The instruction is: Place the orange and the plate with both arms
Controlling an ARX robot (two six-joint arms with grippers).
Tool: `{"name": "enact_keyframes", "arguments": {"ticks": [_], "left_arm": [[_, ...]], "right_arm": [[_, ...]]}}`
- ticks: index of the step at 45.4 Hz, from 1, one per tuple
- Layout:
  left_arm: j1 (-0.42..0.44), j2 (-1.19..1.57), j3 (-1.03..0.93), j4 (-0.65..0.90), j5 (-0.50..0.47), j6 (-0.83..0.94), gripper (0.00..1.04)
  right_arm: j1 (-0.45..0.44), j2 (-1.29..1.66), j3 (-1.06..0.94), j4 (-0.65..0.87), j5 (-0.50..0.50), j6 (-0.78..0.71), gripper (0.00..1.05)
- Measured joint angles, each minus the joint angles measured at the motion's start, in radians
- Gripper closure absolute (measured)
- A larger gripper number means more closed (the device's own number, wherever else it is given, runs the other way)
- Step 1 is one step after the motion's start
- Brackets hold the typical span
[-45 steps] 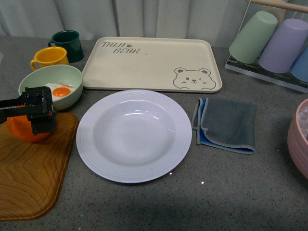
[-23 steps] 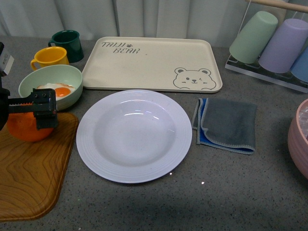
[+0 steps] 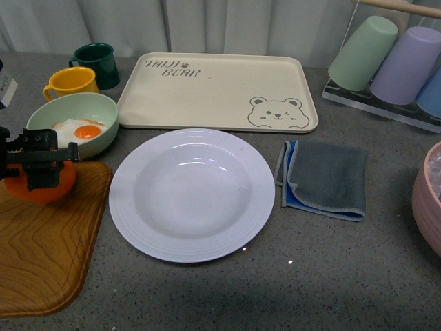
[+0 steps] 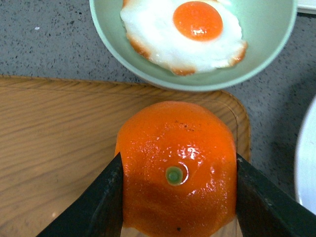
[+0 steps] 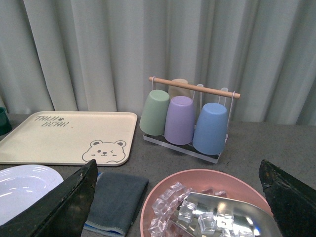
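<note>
The orange (image 3: 65,183), bright with a green stem dot, is at the far right corner of a wooden tray (image 3: 41,262). My left gripper (image 3: 40,172) is shut on it. In the left wrist view the two black fingers (image 4: 96,200) press both sides of the orange (image 4: 177,148). It rests on the tray (image 4: 54,128). The white ridged plate (image 3: 131,207) lies empty mid-table, right of the orange. My right gripper (image 5: 177,207) is open, holding nothing, above a pink bowl of ice (image 5: 197,180), outside the front view.
A pale green bowl (image 3: 69,97) with a fried egg sits just behind the orange. Behind it stand a yellow mug (image 3: 69,81) and a dark green mug (image 3: 96,62). A cream bear tray (image 3: 207,89), grey cloth (image 3: 324,176), cup rack (image 3: 393,62) and pink bowl (image 3: 427,200) lie further right.
My left gripper has shifted a little to the left over the orange. The orange stays at about the same spot on the wooden tray. The plate has not moved.
</note>
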State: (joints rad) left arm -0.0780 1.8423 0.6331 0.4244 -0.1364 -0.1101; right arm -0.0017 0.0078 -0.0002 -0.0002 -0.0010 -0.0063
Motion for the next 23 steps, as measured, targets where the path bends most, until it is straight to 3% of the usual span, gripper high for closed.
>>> {"name": "enact_keyframes", "arguments": {"ticks": [5, 12, 18, 23], "left_arm": [[-0.048, -0.097, -0.034, -0.065, 0.0, -0.001, 0.55], [-0.209, -0.183, -0.024, -0.07, -0.004, -0.052, 0.55], [-0.387, -0.043, 0.05, -0.028, -0.014, -0.113, 0.55], [-0.473, 0.057, 0.11, 0.016, -0.032, -0.124, 0.55]], "right_arm": [[0.0, 0.0, 0.0, 0.0, 0.0, 0.0, 0.09], [0.0, 0.0, 0.0, 0.0, 0.0, 0.0, 0.09], [0.0, 0.0, 0.0, 0.0, 0.0, 0.0, 0.09], [0.0, 0.0, 0.0, 0.0, 0.0, 0.0, 0.09]]}}
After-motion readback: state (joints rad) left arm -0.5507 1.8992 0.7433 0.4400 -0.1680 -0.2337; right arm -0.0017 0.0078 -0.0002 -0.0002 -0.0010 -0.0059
